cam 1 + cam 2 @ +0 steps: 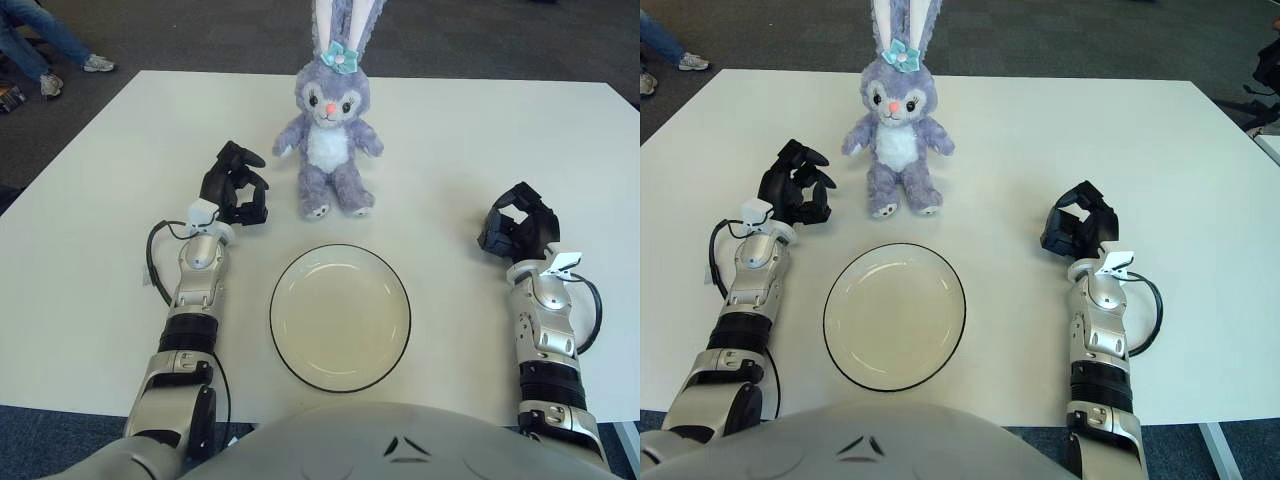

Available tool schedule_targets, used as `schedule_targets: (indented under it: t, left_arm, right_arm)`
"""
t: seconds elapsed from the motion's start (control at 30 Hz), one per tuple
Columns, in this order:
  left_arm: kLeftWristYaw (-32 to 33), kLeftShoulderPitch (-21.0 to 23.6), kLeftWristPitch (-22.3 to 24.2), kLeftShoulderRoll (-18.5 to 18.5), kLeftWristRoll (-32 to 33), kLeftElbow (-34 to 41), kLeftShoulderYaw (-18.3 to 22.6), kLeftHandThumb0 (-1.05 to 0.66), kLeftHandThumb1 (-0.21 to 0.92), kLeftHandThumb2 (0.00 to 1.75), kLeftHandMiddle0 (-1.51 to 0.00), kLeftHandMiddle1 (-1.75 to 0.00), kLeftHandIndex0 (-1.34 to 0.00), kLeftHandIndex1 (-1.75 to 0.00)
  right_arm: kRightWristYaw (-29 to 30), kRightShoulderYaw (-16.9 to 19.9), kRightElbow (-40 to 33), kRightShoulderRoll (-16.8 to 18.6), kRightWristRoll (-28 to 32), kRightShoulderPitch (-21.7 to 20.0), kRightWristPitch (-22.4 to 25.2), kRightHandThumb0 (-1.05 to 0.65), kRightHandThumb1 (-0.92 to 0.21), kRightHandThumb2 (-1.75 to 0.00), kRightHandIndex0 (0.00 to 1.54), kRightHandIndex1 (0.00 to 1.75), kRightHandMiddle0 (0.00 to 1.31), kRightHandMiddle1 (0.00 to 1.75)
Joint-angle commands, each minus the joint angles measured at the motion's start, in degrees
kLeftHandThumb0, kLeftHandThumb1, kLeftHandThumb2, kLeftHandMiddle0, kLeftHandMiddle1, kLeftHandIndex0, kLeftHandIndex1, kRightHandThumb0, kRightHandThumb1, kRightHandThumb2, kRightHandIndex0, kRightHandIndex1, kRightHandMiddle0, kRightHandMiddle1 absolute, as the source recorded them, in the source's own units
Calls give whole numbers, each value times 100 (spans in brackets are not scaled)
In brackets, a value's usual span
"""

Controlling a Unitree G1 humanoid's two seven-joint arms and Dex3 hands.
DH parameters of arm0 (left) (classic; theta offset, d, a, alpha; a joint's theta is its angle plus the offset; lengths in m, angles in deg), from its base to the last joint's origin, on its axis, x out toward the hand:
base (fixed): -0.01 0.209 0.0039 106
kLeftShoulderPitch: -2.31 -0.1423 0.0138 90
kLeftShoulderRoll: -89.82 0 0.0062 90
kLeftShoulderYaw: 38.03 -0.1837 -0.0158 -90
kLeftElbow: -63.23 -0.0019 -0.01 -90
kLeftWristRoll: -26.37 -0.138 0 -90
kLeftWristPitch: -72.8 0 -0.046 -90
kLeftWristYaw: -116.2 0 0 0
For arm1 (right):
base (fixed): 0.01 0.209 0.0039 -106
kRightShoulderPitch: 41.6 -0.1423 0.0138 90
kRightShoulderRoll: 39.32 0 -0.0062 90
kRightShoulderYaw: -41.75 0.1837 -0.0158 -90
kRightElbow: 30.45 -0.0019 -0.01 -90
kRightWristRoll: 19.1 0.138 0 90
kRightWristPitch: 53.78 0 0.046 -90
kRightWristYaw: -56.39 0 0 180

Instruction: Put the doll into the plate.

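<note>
A purple plush bunny doll (330, 130) with tall ears and a teal bow sits upright at the table's middle back. In front of it lies a cream plate (340, 317) with a dark rim, holding nothing. My left hand (236, 186) is to the left of the doll's feet, a short gap away, its black fingers loosely curled and holding nothing. My right hand (517, 222) shows at the right, well apart from doll and plate, also holding nothing.
The white table (480, 130) spans the view; dark carpet lies beyond its far edge. A seated person's legs and shoes (60, 60) show at the far left corner. Cables loop beside both wrists.
</note>
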Motion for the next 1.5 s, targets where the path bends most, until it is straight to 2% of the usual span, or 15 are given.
schedule_targets:
  t: [0.0, 0.17, 0.57, 0.7, 0.73, 0.77, 0.8, 0.83, 0.93, 1.1, 1.27, 1.47]
  left_arm:
    - [14, -402, 5, 195, 1, -206, -52, -1, 32, 131, -63, -170, -37, -175]
    - [54, -397, -26, 202, -25, -223, -48, -1, 33, 132, -52, -174, -46, -175]
    - [97, -397, 69, 189, -70, -189, -70, -1, 35, 129, -48, -175, -46, -175]
    - [41, -401, 93, 177, -57, -163, -106, -1, 61, 97, -31, -175, -28, -174]
    - [18, -403, 92, 174, -46, -158, -113, 12, 70, 79, -32, -169, -18, -153]
    - [-12, -408, 90, 167, -33, -153, -124, 16, 75, 70, -33, -167, -14, -144]
    - [-30, -411, 89, 162, -24, -150, -133, 6, 79, 63, -33, -153, -9, -130]
    - [-48, -416, 88, 156, -18, -145, -143, -14, 77, 69, -33, -134, -6, -119]
    - [-88, -435, 93, 129, -25, -133, -168, -40, 74, 77, -28, -103, -2, -96]
    - [64, -470, 115, -18, -382, -117, -269, -58, 79, 69, -15, -80, 0, -69]
    - [96, -457, 46, -60, -506, -167, -277, -66, 86, 59, -10, -71, 0, -56]
    - [170, -419, -20, -62, -571, -251, -250, -66, 89, 56, -8, -67, 0, -51]
  right_arm:
    - [-14, -18, 232, 143, 59, 211, -1, -50, -26, -138, 122, 175, 66, 175]
    - [-58, -16, 247, 137, 73, 210, -27, -50, -26, -138, 122, 175, 66, 175]
    - [-195, -10, 278, 118, 79, 209, -69, -51, -25, -139, 122, 175, 67, 175]
    - [-191, -14, 274, 114, 65, 211, -53, -51, -25, -140, 122, 175, 67, 175]
    - [-188, -15, 273, 112, 60, 211, -50, -51, -25, -140, 122, 175, 67, 175]
    - [-184, -17, 271, 110, 55, 212, -45, -51, -25, -140, 122, 175, 67, 175]
    - [-182, -19, 270, 109, 51, 213, -41, -51, -25, -140, 122, 175, 67, 175]
    - [-181, -20, 268, 107, 49, 213, -37, -51, -25, -140, 122, 175, 67, 175]
    - [-178, -25, 261, 103, 41, 216, -28, -51, -25, -140, 122, 175, 67, 175]
    - [-177, -34, 233, 98, 36, 226, 18, -51, -24, -140, 122, 175, 67, 175]
    - [-168, -39, 213, 98, 39, 233, 56, -51, -24, -140, 122, 175, 67, 175]
    - [-141, -48, 220, 105, 14, 220, 53, -51, -25, -140, 122, 175, 67, 175]
